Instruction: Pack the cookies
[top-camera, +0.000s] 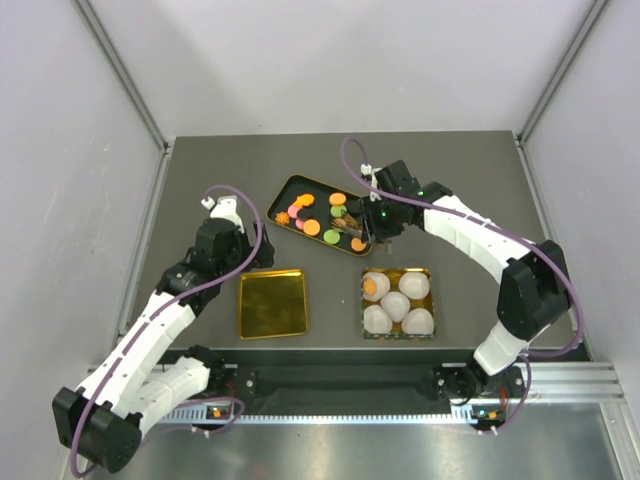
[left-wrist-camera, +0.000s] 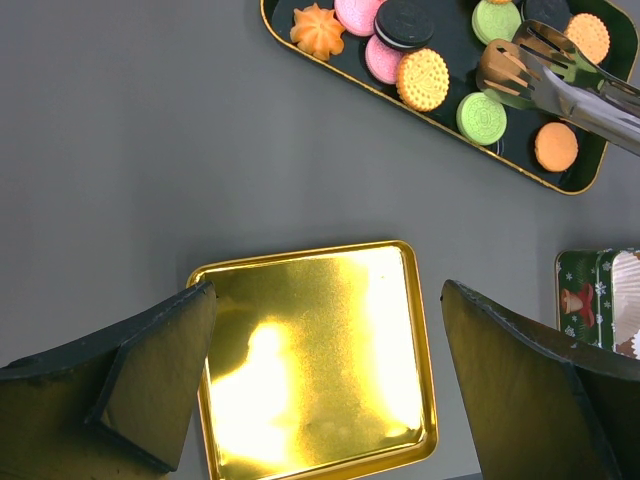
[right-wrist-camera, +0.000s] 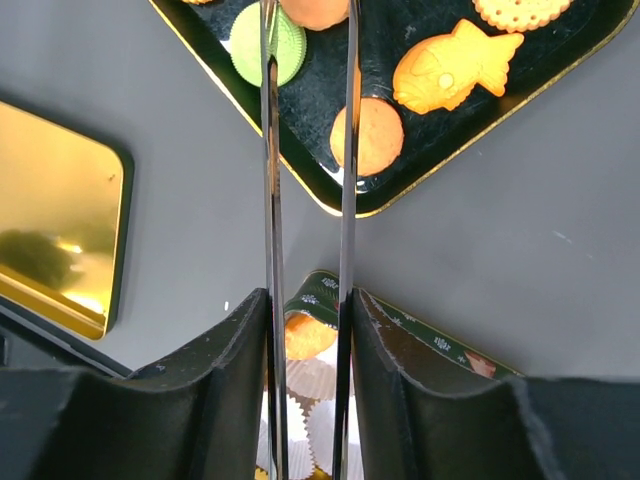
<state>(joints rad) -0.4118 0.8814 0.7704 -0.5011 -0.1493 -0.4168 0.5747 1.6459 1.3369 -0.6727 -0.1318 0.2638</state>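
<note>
Orange, green, pink and black cookies mostly lie in the black tray; one sits in the box among paper cups, so packing looks barely begun. Meanwhile the right tool clamps tongs, and the left tool gapes empty.

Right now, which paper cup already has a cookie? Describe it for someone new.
Look at the square tin nearest the right arm's base. Among its five white paper cups, take the far-left corner cup: only it holds an orange cookie; the others look empty.
</note>
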